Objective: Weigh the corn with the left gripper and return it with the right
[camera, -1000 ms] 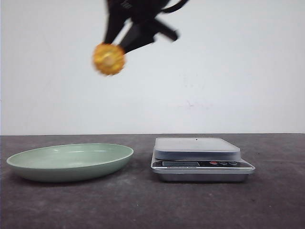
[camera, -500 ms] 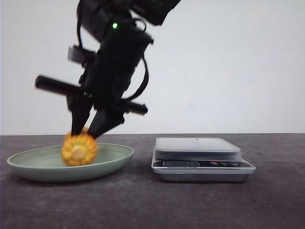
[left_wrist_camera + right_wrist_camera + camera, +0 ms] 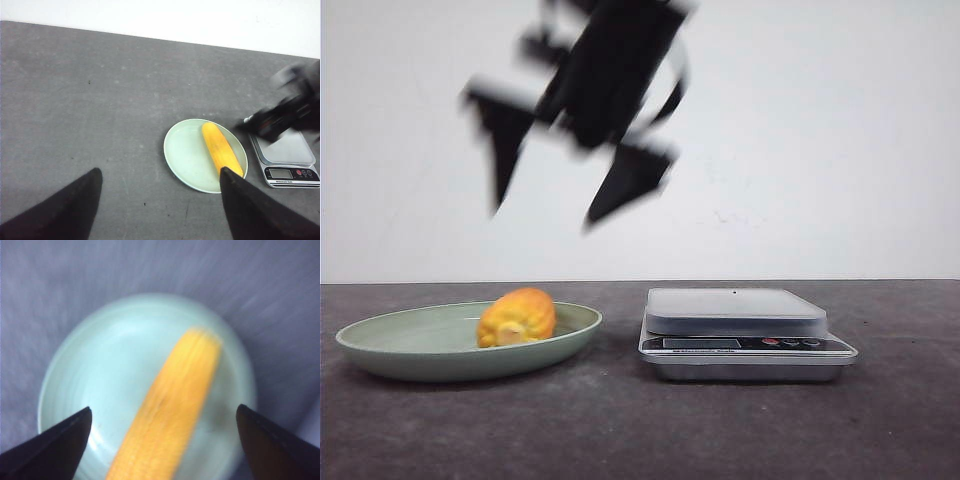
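Your corn (image 3: 517,317) lies on its side in the green plate (image 3: 380,352), toward the side nearest the scale (image 3: 745,332), with nothing holding it. The right gripper (image 3: 548,210) hangs well above the plate, blurred, its fingers spread wide and empty. The left gripper (image 3: 157,200) sits high over the counter (image 3: 100,100), fingers also wide apart, gripping nothing.

What could still go wrong, as I judge it: the corn is round and rests near the sloping rim, so it may roll a little, and a knock to the plate could tip it out onto the counter. The right arm's blur suggests fast motion, so keep its path off the plate and scale.

The front view shows only the corn's stubby end, so it looks short there. The left wrist view shows its full length lying across the plate, and the scale just beside the plate. The right wrist view looks straight down on the corn between its open fingers (image 3: 55,442), but is too blurred to show kernels.
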Controlling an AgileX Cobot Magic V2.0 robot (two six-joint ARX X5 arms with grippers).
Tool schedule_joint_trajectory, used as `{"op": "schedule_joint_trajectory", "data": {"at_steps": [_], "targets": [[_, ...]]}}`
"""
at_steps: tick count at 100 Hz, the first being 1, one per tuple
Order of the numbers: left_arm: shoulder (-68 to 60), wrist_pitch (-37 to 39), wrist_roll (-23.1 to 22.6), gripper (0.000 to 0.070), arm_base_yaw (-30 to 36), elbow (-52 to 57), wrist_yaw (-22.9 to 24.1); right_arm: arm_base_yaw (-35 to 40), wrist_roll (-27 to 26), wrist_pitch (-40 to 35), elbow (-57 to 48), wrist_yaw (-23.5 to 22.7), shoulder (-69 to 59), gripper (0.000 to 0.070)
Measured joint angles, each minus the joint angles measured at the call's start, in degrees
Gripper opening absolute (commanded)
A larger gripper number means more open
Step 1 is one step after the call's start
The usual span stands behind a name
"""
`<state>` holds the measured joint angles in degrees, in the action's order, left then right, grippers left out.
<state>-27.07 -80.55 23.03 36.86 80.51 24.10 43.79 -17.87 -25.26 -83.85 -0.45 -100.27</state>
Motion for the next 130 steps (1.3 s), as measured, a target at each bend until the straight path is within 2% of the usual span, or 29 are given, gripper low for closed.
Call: {"op": "schedule_joint_trajectory", "data": {"at_steps": [30, 60, 73, 78, 82, 87, 93, 94, 110, 130], "targets": [[0.0, 2.5, -1.5, 0.0429, 0.0, -1.0, 0.0, -10.3, 4.9, -13.6, -0.1, 0.8, 29.0, 0.0562], [1.6, 12.6, -4.9, 0.0429, 0.0, -9.9, 0.1, -11.3, 7.4, -34.5, -0.2, 15.3, 55.1, 0.0562], [4.7, 17.0, -5.1, 0.0423, 0.0, -16.2, 0.1, -11.3, 7.0, -39.5, 3.7, 16.0, 64.8, 0.0554], [6.2, 18.1, -5.1, 0.0374, 0.0, -18.8, 0.1, -11.3, 6.9, -40.1, 6.2, 16.7, 68.5, 0.0493], [7.3, 18.9, -5.0, 0.0315, 0.0, -20.8, 0.0, -11.3, 6.7, -40.0, 8.4, 16.8, 71.4, 0.0403], [8.6, 19.7, -4.9, 0.0206, 0.0, -22.8, 0.0, -11.3, 6.0, -40.1, 11.4, 16.8, 74.9, 0.0261], [9.7, 20.4, -4.8, 0.0025, 0.0, -24.6, 0.0, -11.3, 5.2, -40.1, 14.9, 16.8, 78.7, 0.0023], [9.8, 20.6, -4.7, 0.0000, 0.0, -24.8, 0.0, -11.3, 5.0, -40.1, 15.5, 16.8, 79.3, 0.0000], [10.4, 23.8, -4.2, 0.0000, 0.0, -25.7, -0.1, -11.3, 4.1, -38.5, 22.2, 16.8, 84.9, 0.0007], [10.4, 25.9, -4.2, 0.0000, 0.0, -25.7, 0.0, -11.3, 3.6, -39.3, 23.4, 16.8, 85.3, 0.0007]]}}
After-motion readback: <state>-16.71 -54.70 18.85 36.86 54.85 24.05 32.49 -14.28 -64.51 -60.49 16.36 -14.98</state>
